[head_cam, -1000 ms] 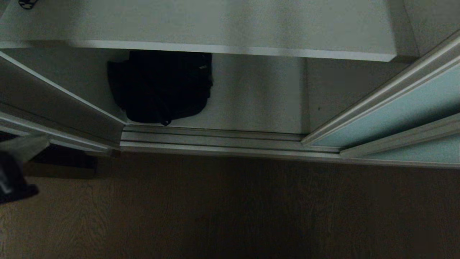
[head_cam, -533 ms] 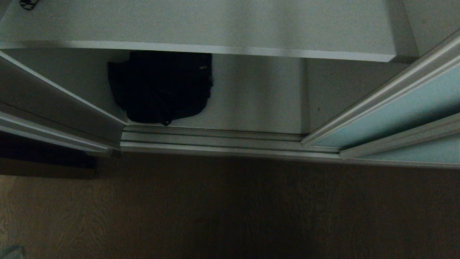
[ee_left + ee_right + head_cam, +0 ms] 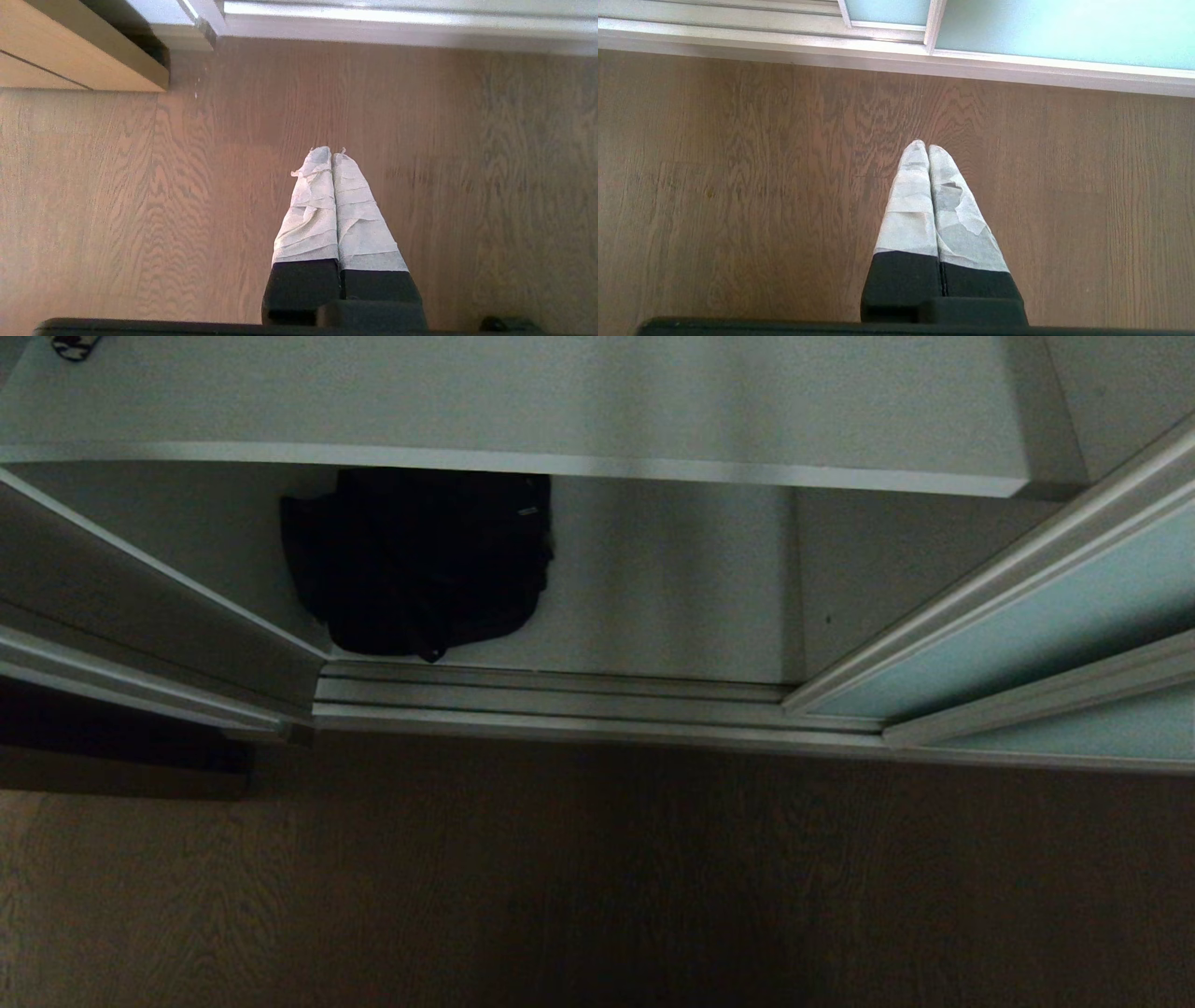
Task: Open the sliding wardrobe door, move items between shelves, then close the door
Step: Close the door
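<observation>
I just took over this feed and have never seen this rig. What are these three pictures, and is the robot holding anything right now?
The wide picture is from the robot's head, looking down into an open wardrobe. A bulky black bag lies on the lower shelf, under the upper shelf. The sliding wardrobe door stands pushed to the right, above the ribbed floor track. Neither arm shows in this view.

The other two pictures come from cameras on the wrists, looking along the fingers. The left claw and the right claw each have two taped fingers pressed together, pointing down at the wooden floor. Both are shut and hold nothing. The right wrist view also shows the door's pale blue-green glass.
</observation>
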